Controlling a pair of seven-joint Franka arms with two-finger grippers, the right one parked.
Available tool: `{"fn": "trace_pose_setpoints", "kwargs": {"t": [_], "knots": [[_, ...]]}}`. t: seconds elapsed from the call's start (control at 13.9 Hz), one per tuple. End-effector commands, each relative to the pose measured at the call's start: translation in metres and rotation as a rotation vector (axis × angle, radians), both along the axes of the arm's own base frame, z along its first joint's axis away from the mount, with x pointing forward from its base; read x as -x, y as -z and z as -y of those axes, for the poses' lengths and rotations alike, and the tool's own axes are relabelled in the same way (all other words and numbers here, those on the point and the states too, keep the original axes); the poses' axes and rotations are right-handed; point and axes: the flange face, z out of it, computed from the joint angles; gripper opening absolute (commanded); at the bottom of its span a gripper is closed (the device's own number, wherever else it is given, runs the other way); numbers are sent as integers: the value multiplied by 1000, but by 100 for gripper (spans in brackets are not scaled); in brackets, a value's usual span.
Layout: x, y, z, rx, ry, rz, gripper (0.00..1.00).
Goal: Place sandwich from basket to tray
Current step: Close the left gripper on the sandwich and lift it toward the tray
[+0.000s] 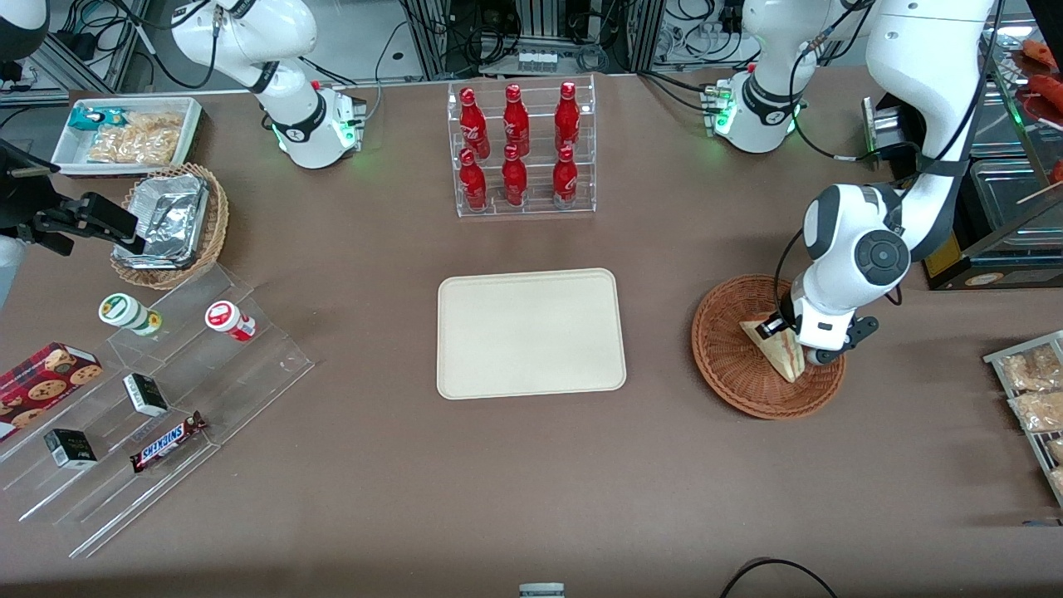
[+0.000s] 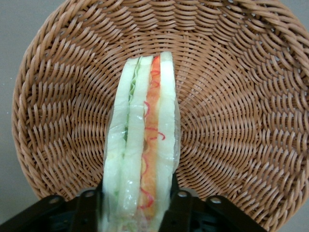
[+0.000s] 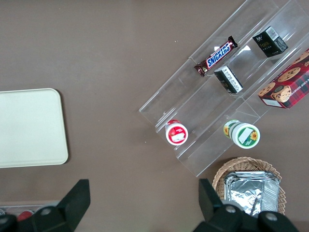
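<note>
1. Sandwich (image 2: 142, 145): in the left wrist view it stands on edge in the basket (image 2: 231, 121). The cut face shows pale bread, a green layer and a red-orange layer under clear wrap. The front view shows only its tan wedge outline (image 1: 776, 349), lower right of centre.
2. Gripper (image 2: 137, 212): one black finger (image 2: 87, 210) lies against each bread face, so the pincer is closed to the wedge's width and has hold of the sandwich. In the front view the gripper (image 1: 789, 342) is above the basket (image 1: 731, 365) and its fingers are largely hidden by the wrist housing.
3. Basket: reddish-brown wicker. The wrist view gives its weave and rim; the front view places it at the right of the frame, toward the working arm's end of the table (image 1: 531, 482).
4. Tray (image 1: 531, 332): cream, at frame centre in the front view, well apart from the basket. The right wrist view shows just one rounded end (image 3: 29, 128) at its left edge.
5. Stepped rack (image 1: 166, 399): lower left in the front view, carrying a Snickers bar (image 1: 169, 441). The right wrist view shows the bar (image 3: 216, 55) close up, at upper right.
6. Bottle rack (image 1: 521, 149): red bottles, upper centre, seen in the front view and at the bottom-left edge of the right wrist view.
</note>
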Motion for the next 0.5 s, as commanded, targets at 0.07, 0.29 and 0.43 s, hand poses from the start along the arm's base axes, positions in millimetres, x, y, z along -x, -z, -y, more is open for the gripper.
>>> {"fn": "trace_pose_setpoints", "kwargs": {"t": [0.07, 0.29, 0.43], "knots": [[-13, -35, 3, -17, 17, -44, 10], [-25, -74, 23, -20, 129, -154, 10], [-20, -78, 57, -9, 204, -160, 10]]}}
